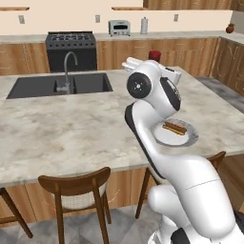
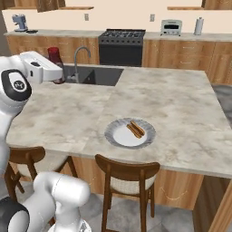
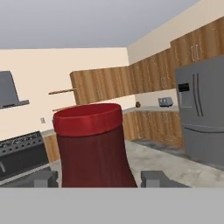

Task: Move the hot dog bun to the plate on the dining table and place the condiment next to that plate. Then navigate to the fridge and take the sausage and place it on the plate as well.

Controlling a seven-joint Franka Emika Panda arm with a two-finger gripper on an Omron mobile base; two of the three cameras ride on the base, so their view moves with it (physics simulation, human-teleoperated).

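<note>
The condiment (image 3: 92,146) fills the middle of the hand view, its lower body between the two dark fingertips of the pincer (image 3: 98,178), which appears clenched around the bottle. In the right base view it sits at upper left, apparently lifted off the dining table (image 2: 172,99), probably for carrying to the plate (image 2: 130,133) at centre. The plate already holds the hot dog bun (image 2: 135,129). The fridge (image 3: 203,111) stands at the hand view's right.

- Dining table (image 2: 181,104): broad bare stone right of and beyond the plate (image 2: 118,136), open to approach.
- Sink (image 1: 33,86) with faucet (image 1: 69,66): obstruction at far-left end.
- Chairs (image 2: 127,174): backs crowd the near edge.
</note>
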